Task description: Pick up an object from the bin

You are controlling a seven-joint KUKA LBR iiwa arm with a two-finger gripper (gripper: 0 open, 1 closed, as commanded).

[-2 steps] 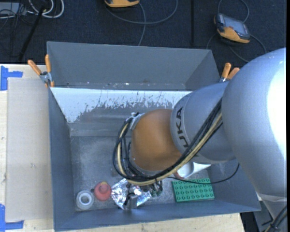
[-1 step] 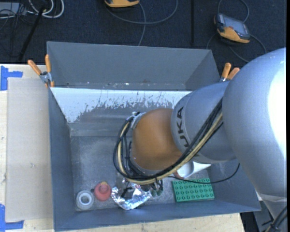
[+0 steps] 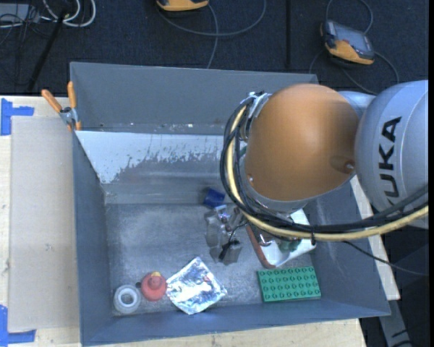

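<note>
My gripper point(image 3: 223, 238) hangs low over the bare floor in the middle of the bin, just under the orange-covered wrist. A small blue piece point(image 3: 213, 196) lies right behind it, towards the back wall. A crumpled silver foil wrapper point(image 3: 195, 286) lies in front of it near the front wall. To the gripper's right, half hidden under the arm, sits a white and green thing with a brown edge point(image 3: 281, 249). Nothing shows in the gripper's grasp.
A green studded plate point(image 3: 289, 283) lies flat at the front right. A small red knob-shaped thing point(image 3: 154, 285) and a clear ring point(image 3: 126, 298) sit at the front left. The back part of the bin's left half is bare floor.
</note>
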